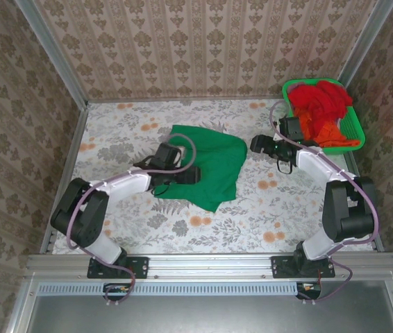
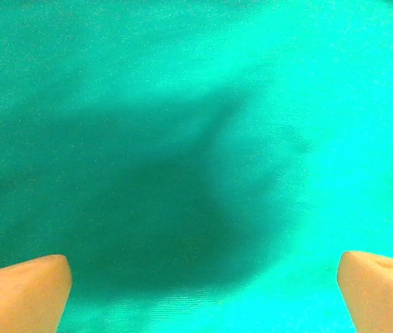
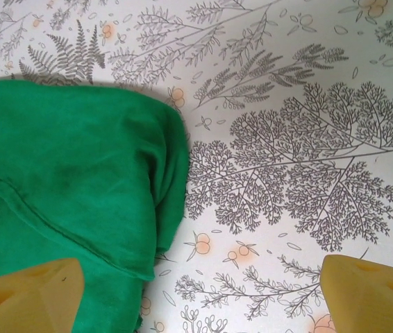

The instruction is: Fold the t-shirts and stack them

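1. The flower-patterned worktop takes up the middle of the overhead view. From where I stand, the first shirt looks barely begun.
2. The dark green cloth t-shirt lies at centre frame, bunched rather than flat. In the right wrist view its rumpled edge and a seam show at the left. I'd spread it smooth before making any fold.
3. The bright green plastic mesh basket sits at the upper right. The red and orange t-shirts are heaped in it, not yet folded.
4. The left pincer hangs just over the green cloth with its fingers spread wide, gripping nothing. It would do better to pinch at an edge than in the middle, where it might gather several layers.
5. The right pincer is also spread wide and empty, just off the shirt's right edge. Both fingers are over bare worktop, so it must move left to catch the hem cleanly.
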Robot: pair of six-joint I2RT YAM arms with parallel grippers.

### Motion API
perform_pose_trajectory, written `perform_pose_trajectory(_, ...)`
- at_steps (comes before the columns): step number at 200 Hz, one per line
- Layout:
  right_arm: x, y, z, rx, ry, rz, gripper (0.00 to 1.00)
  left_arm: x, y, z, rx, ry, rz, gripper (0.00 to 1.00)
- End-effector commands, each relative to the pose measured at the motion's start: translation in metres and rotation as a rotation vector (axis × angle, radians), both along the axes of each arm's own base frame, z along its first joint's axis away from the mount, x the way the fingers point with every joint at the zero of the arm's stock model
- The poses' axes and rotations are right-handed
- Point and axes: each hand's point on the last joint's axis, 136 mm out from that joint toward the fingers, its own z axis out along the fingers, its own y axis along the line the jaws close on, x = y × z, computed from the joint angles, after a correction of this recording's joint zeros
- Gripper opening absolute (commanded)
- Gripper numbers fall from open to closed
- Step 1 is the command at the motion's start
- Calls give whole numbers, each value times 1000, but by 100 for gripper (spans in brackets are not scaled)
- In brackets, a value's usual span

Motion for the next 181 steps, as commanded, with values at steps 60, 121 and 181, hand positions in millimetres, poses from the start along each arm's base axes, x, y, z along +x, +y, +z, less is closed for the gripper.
perform_pose_trajectory(60,-11,-9,3,44,-21,-36,89,-71,-77,8,278,-469,-889,83)
perform_pose_trajectory(121,-16,-11,-2,49,-14,-39,89,-69,-100,-20,309,-438,-952,62)
perform_pose_trajectory(181,-23,-16,6,49,-29,-47,89,-59,-103,-20,313,-466,-908,8)
